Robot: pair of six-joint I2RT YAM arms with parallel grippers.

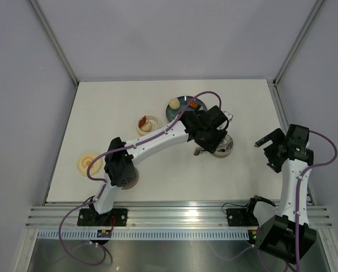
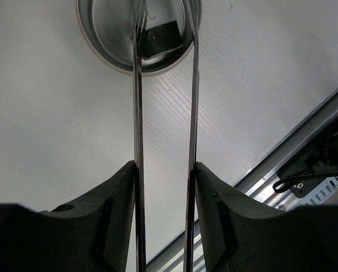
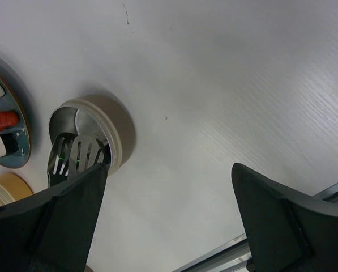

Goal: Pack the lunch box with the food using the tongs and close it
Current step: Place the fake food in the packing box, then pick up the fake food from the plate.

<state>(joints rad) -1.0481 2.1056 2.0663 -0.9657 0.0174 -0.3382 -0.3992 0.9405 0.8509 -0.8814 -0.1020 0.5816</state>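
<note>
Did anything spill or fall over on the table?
Nothing stands out. The sushi bit sits inside the round lunch box, between the arms of the tongs, and a bun and a sausage lie on the teal plate.

Table (image 1: 123, 107) carries plate (image 1: 175, 114), lunch box (image 3: 123, 133), cream bowl (image 1: 152, 128).

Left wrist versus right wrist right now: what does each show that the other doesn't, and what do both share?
Only the left wrist: the left pincer clamped on the tongs, and a black-and-white sushi piece between their tips inside the lunch box.
Only the right wrist: the right pincer open and empty, the teal plate holding a red sausage, and a yellow dish at the corner.
Both: the tongs' tips inside the round lunch box, on the white table.
</note>
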